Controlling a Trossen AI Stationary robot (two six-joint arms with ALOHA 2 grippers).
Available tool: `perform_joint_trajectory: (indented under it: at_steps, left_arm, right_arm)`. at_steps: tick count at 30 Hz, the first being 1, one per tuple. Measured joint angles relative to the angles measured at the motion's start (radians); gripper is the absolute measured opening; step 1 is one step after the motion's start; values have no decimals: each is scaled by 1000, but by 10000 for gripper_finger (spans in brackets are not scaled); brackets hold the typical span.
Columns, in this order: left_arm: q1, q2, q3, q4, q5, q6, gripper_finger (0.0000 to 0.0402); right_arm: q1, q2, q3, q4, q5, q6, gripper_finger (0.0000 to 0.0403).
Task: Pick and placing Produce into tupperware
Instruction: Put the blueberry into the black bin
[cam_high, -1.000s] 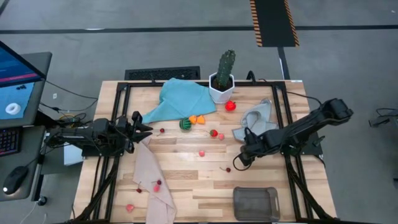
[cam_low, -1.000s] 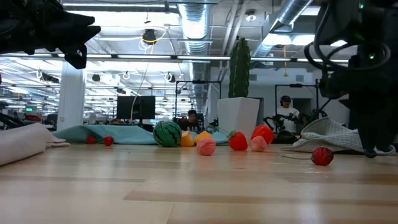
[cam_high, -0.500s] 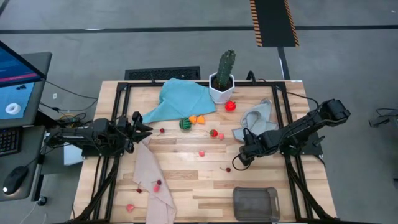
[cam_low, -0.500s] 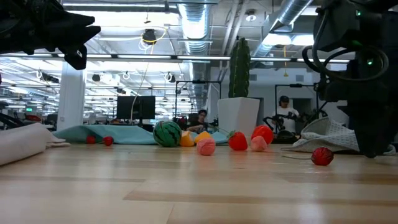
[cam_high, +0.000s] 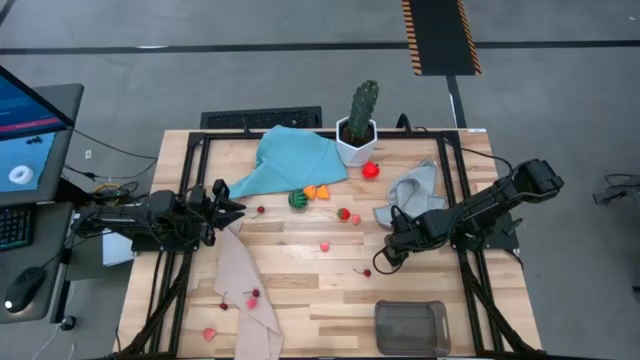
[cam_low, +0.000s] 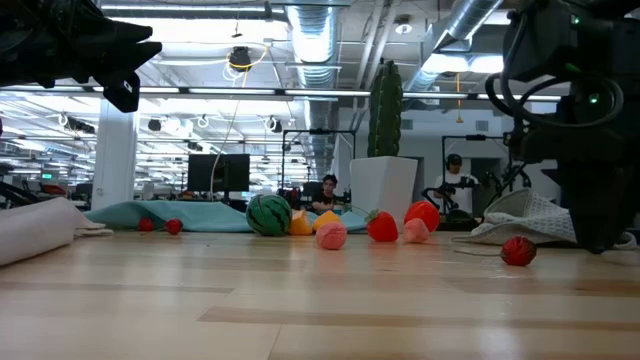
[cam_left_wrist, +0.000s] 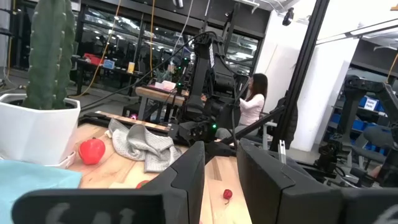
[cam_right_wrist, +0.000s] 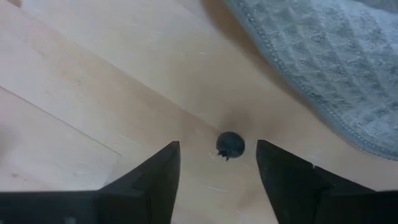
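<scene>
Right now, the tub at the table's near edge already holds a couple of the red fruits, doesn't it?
Not quite: the tub does sit at the near edge, but it holds nothing. The high view shows the red fruits all lying out on the table.

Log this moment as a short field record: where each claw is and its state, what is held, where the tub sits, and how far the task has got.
left claw: waiting at the table's left edge, narrow gap between fingers, holding nothing
right claw: low over the wood, open around a small dark piece, beside the grey cloth
tupperware: near edge, right side, nothing visible in it
produce: scattered, e.g. green striped ball
progress: nothing placed yet
</scene>
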Motion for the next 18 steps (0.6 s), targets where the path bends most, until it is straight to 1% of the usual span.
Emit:
perform_joint_trajectory:
  at_steps: [7, 18]
  left_arm:
    - [0, 0, 0, 0, 0, -8, 85]
    - [0, 0, 0, 0, 0, -23, 85]
  right_arm:
    - [0, 0, 0, 6, -2, -2, 167]
    - [0, 0, 0, 6, -19, -2, 118]
